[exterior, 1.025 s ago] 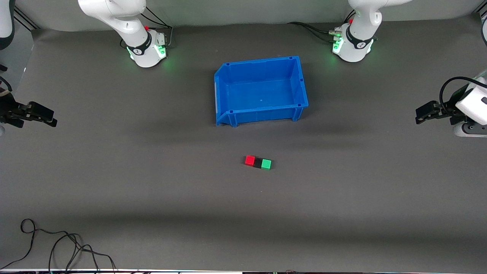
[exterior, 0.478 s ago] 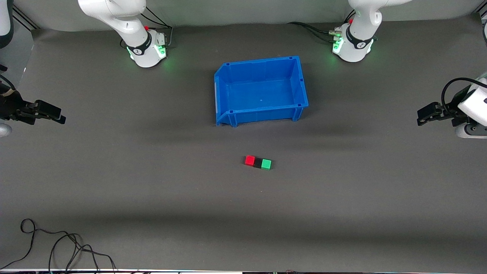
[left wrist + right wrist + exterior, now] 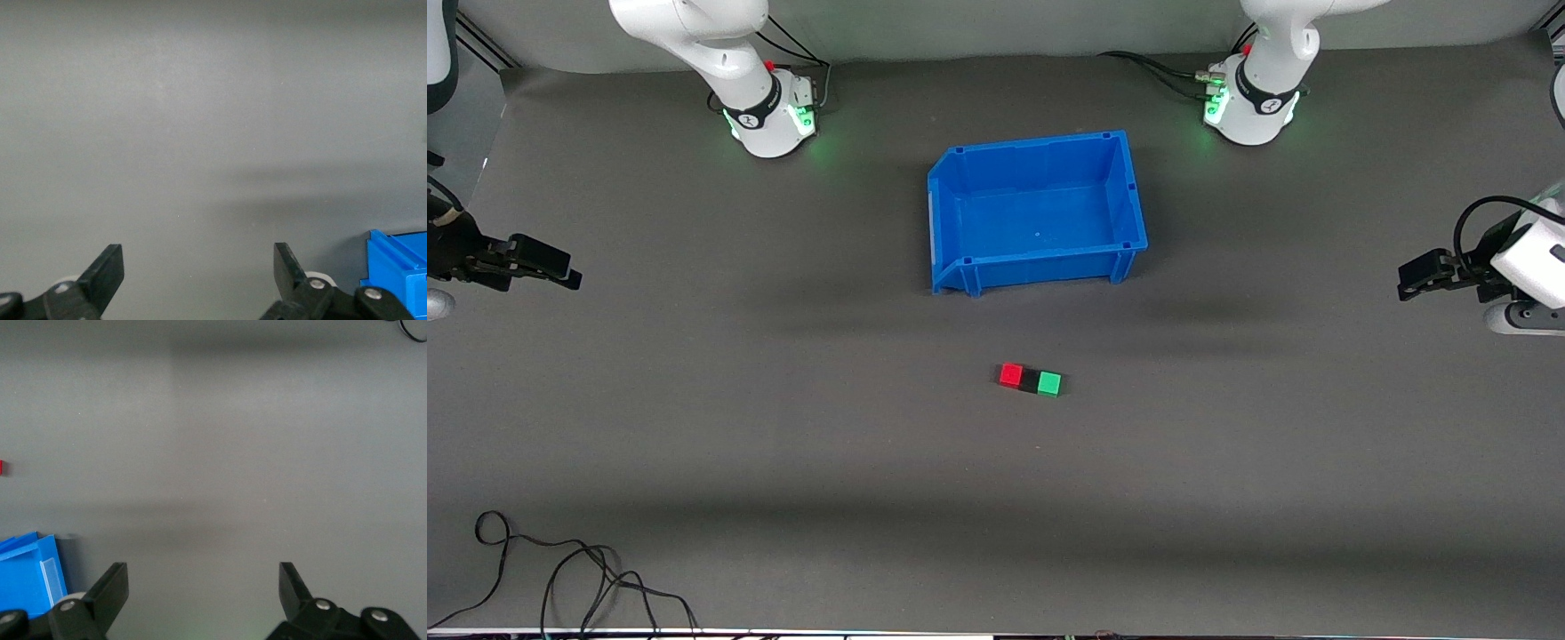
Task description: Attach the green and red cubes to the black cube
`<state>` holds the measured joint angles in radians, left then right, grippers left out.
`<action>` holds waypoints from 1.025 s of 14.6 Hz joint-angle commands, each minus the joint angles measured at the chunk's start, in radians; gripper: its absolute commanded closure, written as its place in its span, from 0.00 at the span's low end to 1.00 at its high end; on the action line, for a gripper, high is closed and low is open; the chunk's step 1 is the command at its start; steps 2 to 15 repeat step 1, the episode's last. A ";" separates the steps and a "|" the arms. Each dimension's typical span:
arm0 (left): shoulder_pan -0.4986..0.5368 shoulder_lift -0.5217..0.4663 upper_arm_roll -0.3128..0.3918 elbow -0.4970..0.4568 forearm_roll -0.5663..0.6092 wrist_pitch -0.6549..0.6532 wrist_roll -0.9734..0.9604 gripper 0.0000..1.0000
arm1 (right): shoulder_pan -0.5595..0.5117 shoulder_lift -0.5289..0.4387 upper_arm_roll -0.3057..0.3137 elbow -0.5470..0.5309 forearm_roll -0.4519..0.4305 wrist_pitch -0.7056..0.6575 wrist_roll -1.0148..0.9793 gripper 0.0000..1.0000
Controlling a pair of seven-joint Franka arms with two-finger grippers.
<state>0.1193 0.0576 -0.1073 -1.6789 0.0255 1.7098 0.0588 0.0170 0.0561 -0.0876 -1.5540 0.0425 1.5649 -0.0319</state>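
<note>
Fingers on both grippers gape wide, holding nothing. Red cube (image 3: pixel 1011 374), black cube (image 3: pixel 1030 380) and green cube (image 3: pixel 1049 383) sit touching in a row, nearer the front camera than the blue bin (image 3: pixel 960 267). Left gripper (image 3: pixel 1408 276) and right gripper (image 3: pixel 569 276) hang over their own table ends.

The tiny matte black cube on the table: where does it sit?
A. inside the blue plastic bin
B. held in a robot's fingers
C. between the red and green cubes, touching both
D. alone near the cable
C: the tiny matte black cube sits flanked by the small bright red cube and small bright green cube in one row.
</note>
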 commanded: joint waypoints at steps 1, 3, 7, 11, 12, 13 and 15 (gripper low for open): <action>-0.007 0.005 0.000 0.019 0.002 -0.010 0.003 0.00 | -0.006 -0.018 0.002 -0.006 0.017 -0.008 0.017 0.00; -0.007 0.005 0.000 0.019 0.002 -0.010 0.003 0.00 | -0.006 -0.018 0.002 -0.006 0.017 -0.008 0.017 0.00; -0.007 0.005 0.000 0.019 0.002 -0.010 0.003 0.00 | -0.006 -0.018 0.002 -0.006 0.017 -0.008 0.017 0.00; -0.007 0.005 0.000 0.019 0.002 -0.010 0.003 0.00 | -0.006 -0.018 0.002 -0.006 0.017 -0.008 0.017 0.00; -0.007 0.005 0.000 0.019 0.002 -0.010 0.003 0.00 | -0.006 -0.018 0.002 -0.006 0.017 -0.008 0.017 0.00; -0.007 0.005 0.000 0.019 0.002 -0.010 0.003 0.00 | -0.006 -0.018 0.002 -0.006 0.017 -0.008 0.017 0.00; -0.007 0.005 0.000 0.019 0.002 -0.010 0.003 0.00 | -0.006 -0.018 0.002 -0.006 0.017 -0.008 0.017 0.00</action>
